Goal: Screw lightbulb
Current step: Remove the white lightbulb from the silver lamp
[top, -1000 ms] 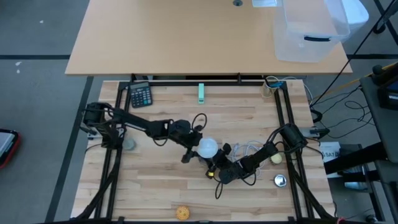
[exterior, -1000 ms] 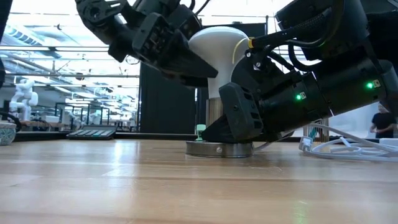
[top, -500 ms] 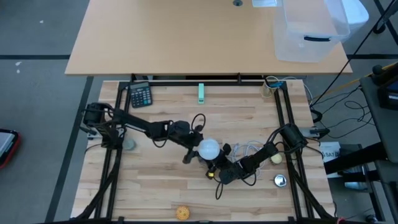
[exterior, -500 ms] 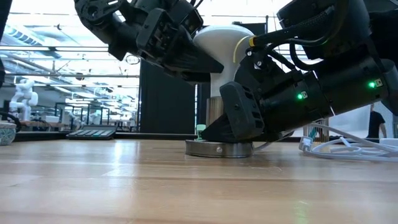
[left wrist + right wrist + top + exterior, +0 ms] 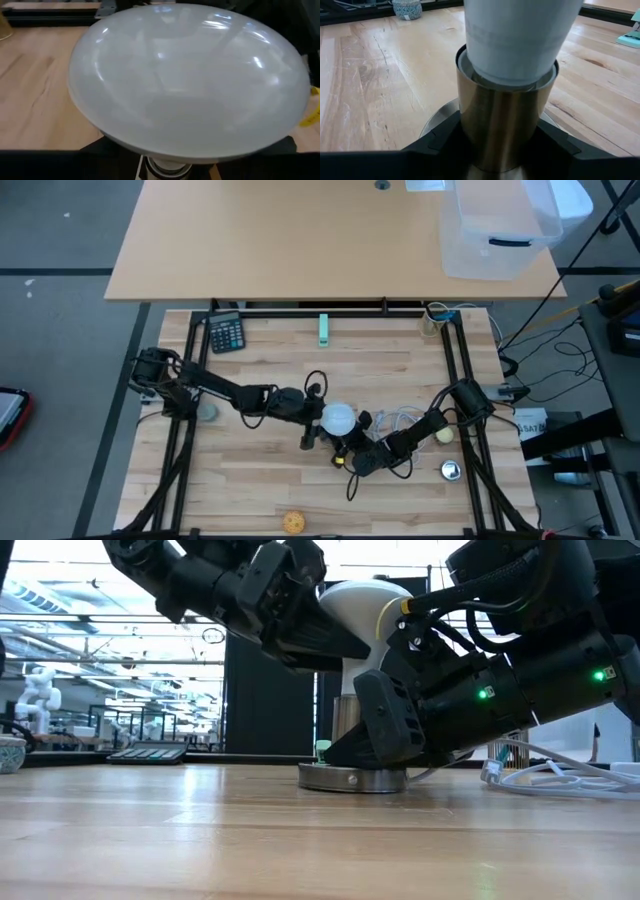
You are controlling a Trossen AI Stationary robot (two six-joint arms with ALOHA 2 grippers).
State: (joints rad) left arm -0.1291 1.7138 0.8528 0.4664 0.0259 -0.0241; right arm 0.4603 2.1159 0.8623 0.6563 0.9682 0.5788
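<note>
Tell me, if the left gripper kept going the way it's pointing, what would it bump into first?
Probably the lightbulb itself. It fills the left wrist view right ahead of the left gripper, sitting in the brass socket that the right gripper is braced against. The high view shows the right arm just behind the globe.

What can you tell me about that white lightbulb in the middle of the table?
The lightbulb is white and frosted, with a broad, glossy round globe tapering to a narrow neck. It stands upright, its neck sunk in a brass-coloured socket on a round metal base. The left gripper is at its globe; the right gripper clasps the socket below.
</note>
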